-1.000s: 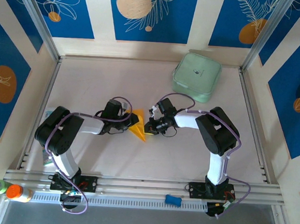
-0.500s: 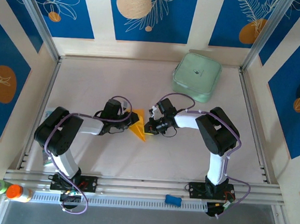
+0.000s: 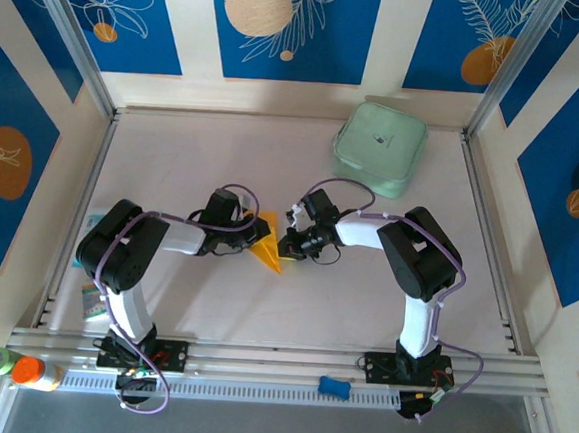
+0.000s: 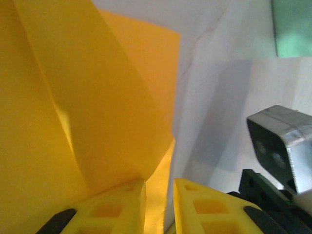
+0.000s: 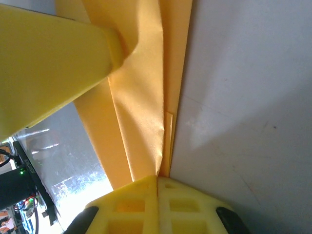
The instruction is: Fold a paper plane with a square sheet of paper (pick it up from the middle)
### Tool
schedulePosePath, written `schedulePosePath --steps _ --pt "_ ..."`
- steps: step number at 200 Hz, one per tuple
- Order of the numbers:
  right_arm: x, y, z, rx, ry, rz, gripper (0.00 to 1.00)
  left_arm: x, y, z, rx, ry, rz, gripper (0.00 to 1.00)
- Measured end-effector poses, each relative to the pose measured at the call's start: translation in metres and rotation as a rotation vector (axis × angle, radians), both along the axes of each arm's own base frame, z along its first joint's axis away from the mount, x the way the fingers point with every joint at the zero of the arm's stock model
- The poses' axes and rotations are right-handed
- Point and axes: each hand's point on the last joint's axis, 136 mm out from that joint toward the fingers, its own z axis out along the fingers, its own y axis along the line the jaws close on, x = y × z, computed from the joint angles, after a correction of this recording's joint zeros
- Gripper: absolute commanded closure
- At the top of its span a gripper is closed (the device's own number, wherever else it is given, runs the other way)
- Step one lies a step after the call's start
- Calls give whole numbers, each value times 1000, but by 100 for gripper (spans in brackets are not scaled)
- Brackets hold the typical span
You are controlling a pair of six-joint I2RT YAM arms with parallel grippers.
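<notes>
In my left wrist view, the thin orange-yellow paper sheet (image 4: pixel 73 97) is very close. It is folded, and one flap stands up with a sharp crease. My left fingers (image 4: pixel 160 195) are almost together, and the paper's edge sits in the slim gap between them. I cannot tell if they are squeezing it. If they are loose, the paper could slip out when I move. The pale surface (image 4: pixel 219 97) lies beside the paper, and a corner of the mint-green rounded-square case (image 4: pixel 295 24) peeks in far off.

In my right wrist view, my right fingers (image 5: pixel 157 187) are pressed tight together. The folded layers of the paper run straight into them, so they are pinching the paper. Both sets of fingers are on one thin sheet. If I pull them apart too hard, the paper could rip. If I twist, the crease could go crooked and the plane would come out lopsided.

From the top, the paper sits in the middle of the surface, between my two arms. My left fingers are at its left edge and my right fingers at its right edge. Its long way runs from far to near. The sharp tip points toward my side and a little right. The wide end is on the far side. The case is well apart, at the far right.
</notes>
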Motion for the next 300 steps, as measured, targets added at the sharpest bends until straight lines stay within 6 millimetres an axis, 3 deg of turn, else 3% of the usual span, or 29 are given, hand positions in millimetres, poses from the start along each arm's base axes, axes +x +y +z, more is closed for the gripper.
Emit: schedulePosePath --steps 44,76,95,160,210,300 --pt "2 -5 11 -12 -13 -31 75 -2 2 -4 24 36 5 78" --pt "4 -7 43 17 -63 -50 78 -2 2 -5 32 49 6 78" --pt "3 -3 50 27 -71 -45 84 -2 2 -5 32 50 6 78" --pt "-14 18 30 12 13 15 93 -2 3 -6 46 71 9 78" --pt "-19 16 14 -16 57 18 93 -2 4 -7 57 88 12 78" --pt "-27 17 3 -13 120 39 93 -2 3 -8 59 98 13 78"
